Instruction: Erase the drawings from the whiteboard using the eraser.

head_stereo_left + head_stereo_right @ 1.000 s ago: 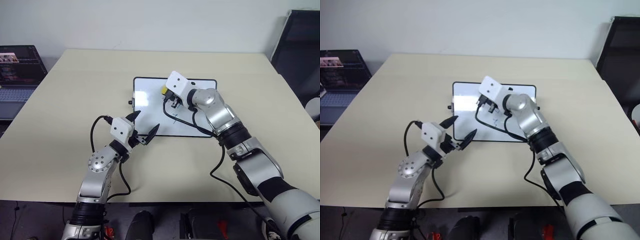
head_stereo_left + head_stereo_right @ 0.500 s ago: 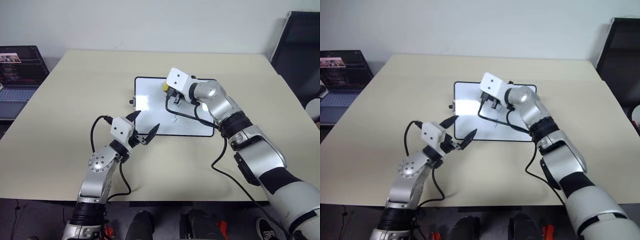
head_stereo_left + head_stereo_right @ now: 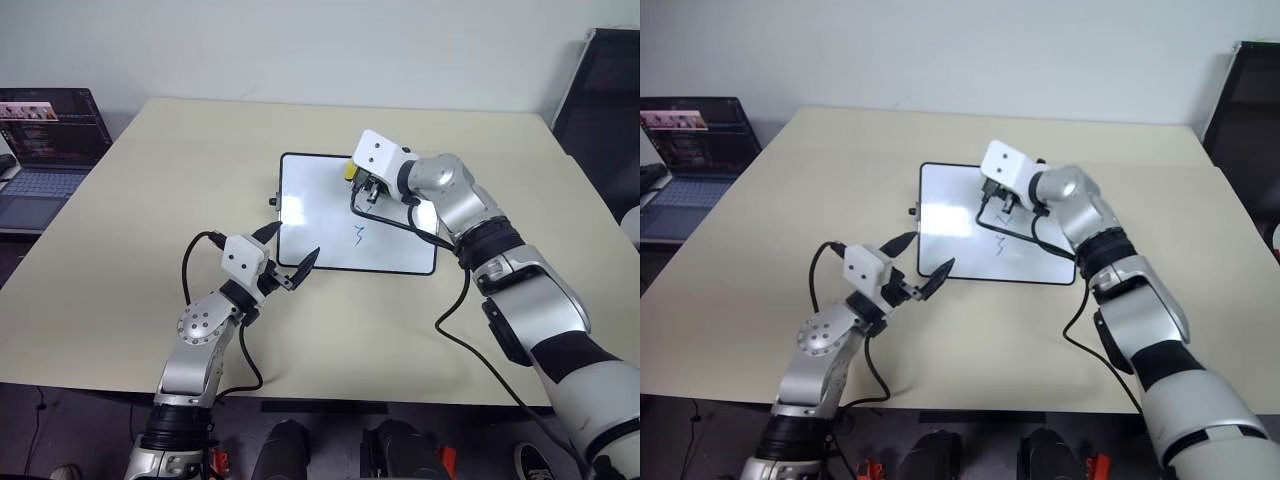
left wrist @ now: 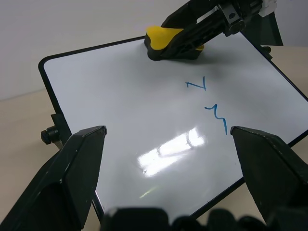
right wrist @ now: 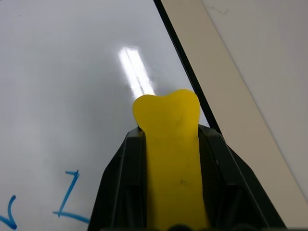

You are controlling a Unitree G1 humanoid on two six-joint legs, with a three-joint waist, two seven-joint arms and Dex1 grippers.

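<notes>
Now the right gripper (image 3: 360, 187) clamps the yellow eraser (image 4: 166, 41) against the whiteboard (image 3: 315, 215) near its far edge. Two blue drawings (image 4: 209, 98) remain nearby. Its jaws spread wide, the left gripper (image 3: 290, 255) hovers empty at the board's near edge.

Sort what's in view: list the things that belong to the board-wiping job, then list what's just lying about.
Job:
- small white whiteboard with thin black frame
- remaining blue marker drawings
- yellow eraser with black base
- right gripper, shut on the eraser
- left gripper, open

Lying about:
- open dark laptop
- beige table
</notes>
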